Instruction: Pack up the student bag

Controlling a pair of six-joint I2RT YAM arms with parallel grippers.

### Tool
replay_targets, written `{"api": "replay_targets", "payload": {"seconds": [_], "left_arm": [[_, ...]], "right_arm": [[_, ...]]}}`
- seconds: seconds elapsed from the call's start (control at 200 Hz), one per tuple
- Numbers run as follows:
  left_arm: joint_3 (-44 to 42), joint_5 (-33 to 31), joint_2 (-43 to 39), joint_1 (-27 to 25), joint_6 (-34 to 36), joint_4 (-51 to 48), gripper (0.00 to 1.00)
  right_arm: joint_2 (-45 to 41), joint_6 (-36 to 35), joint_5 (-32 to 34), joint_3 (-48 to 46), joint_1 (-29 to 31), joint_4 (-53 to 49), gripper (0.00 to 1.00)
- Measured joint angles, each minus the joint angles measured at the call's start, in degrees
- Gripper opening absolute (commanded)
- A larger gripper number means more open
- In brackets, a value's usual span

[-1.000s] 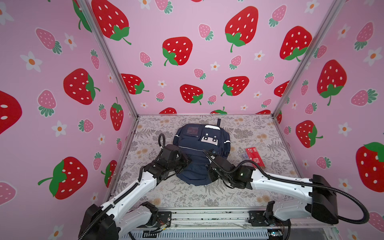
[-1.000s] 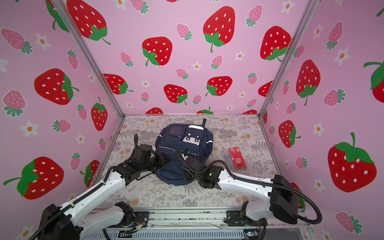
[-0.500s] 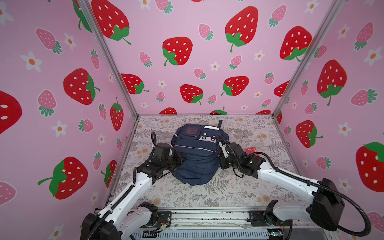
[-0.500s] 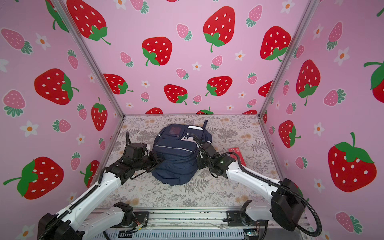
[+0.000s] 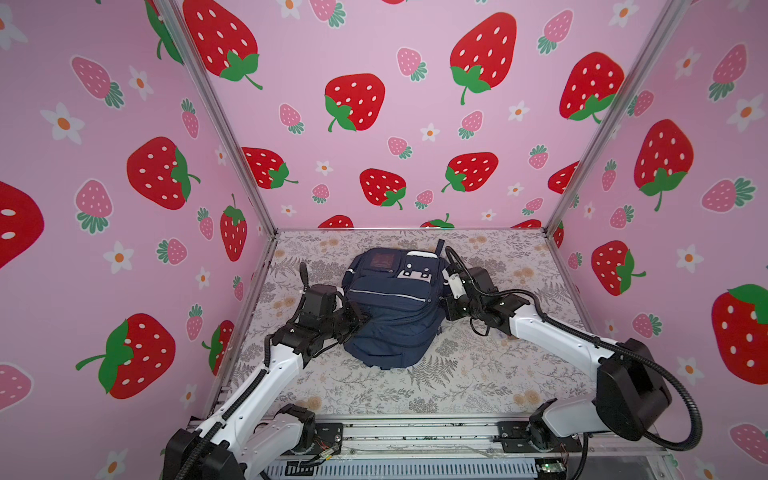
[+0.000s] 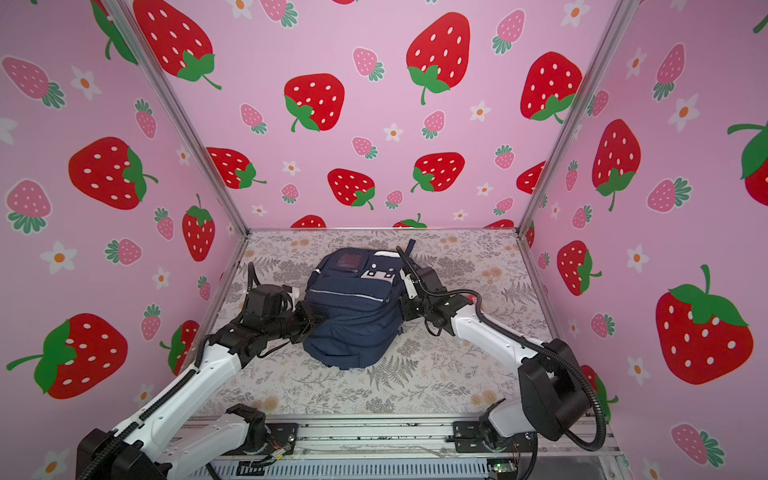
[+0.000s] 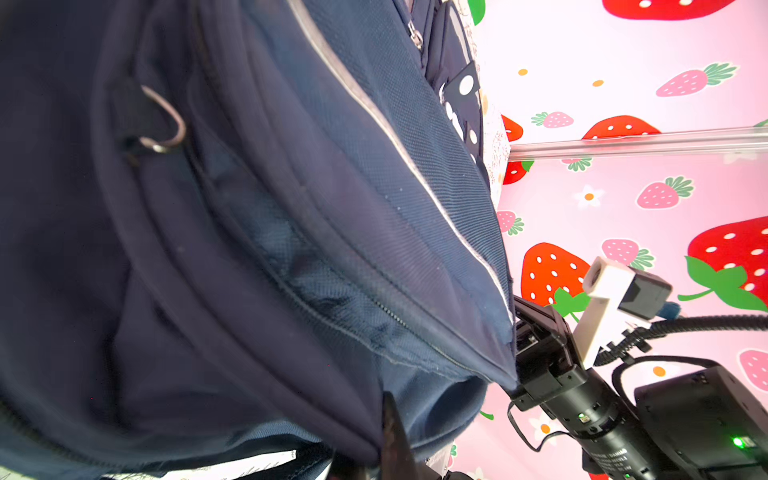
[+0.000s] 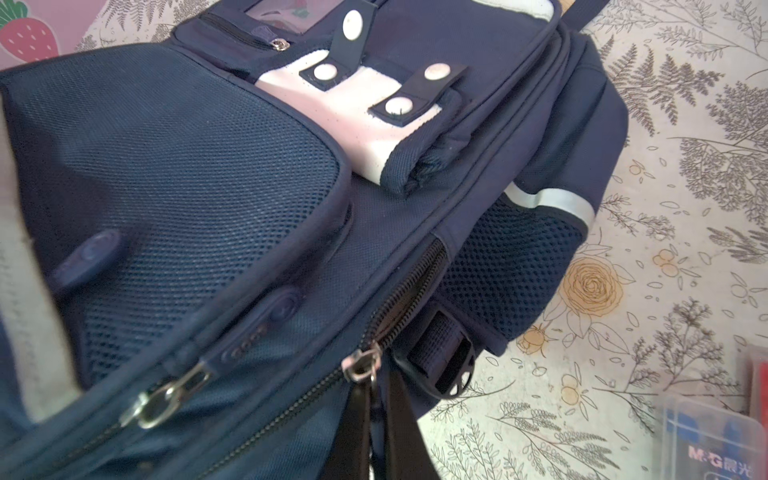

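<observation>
Gripping the student bag [image 5: 395,307] from both sides, mid-table [image 5: 457,386].
Our left gripper [image 5: 362,319] pinches its side fabric; our right gripper [image 8: 371,395] clamps a zip pull [image 8: 360,365]. We cannot see inside; a clear box [image 8: 706,436] lies beside it.

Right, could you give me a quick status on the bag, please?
Left gripper shut on student bag, side fabric. Right gripper shut at zipper pull. Bag lies front-up. Pen box beside it, nothing blocking.
</observation>
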Motion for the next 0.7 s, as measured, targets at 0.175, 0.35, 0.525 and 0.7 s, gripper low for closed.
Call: {"api": "replay_targets", "payload": {"seconds": [0.175,0.35,0.525,0.7], "left_arm": [[-0.04,0.61,0.00,0.59,0.07,0.59,0.00],[-0.24,1.49,0.02,1.79,0.44,1.33,0.00],[-0.94,3.23,0.04,3.72,1.11,1.44,0.00],[-1.62,5.18,0.15,4.79,1.18,2.64,0.00]], "right_arm": [[3.28,-0.61,-0.72,1.99,-1.33,0.94,0.00],[6.45,-0.50,-2.82,3.65,-2.36,2.84,0.00],[7.19,-1.01,-5.84,3.76,-3.15,4.00,0.00],[6.40,-1.16,-7.41,1.86,-3.43,5.22,0.14]]}}
